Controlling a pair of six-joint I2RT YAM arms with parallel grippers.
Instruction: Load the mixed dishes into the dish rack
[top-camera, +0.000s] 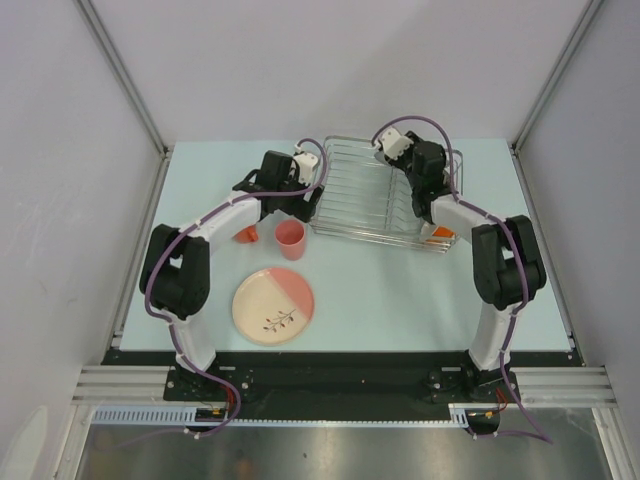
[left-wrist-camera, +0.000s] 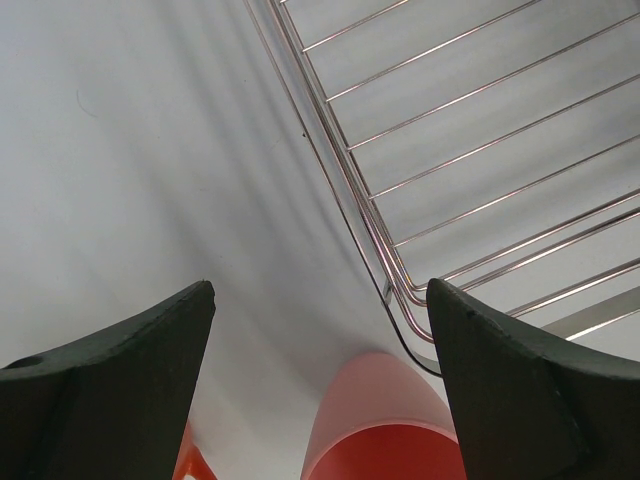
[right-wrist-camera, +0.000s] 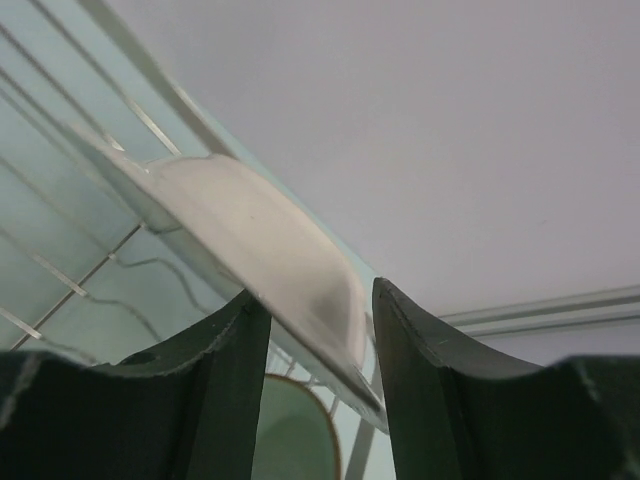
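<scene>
Right tool (right-wrist-camera: 320, 300): part-open, fingers around white plate (right-wrist-camera: 250, 230); gripping or letting go, unclear. Plate tilted over wires at right end of dish rack (top-camera: 350, 190). Left tool (left-wrist-camera: 320, 300): wide open, empty, just beside small pink cup (top-camera: 290, 240) on counter (top-camera: 400, 290) near rack's left edge. Risk: plate released unseated between tines topples flat or slides; cause, tilt at release.

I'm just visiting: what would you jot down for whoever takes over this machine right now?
Left gripper: open, empty, beside the rack, near the pink cup.
Right gripper: fingers either side of the white plate at the rack; gripping or letting go, unclear.
On the table: pink cup, orange mug, leaf plate.
Done: an orange and a green dish, in the rack's right end. Left: those three, plus the white plate.
</scene>
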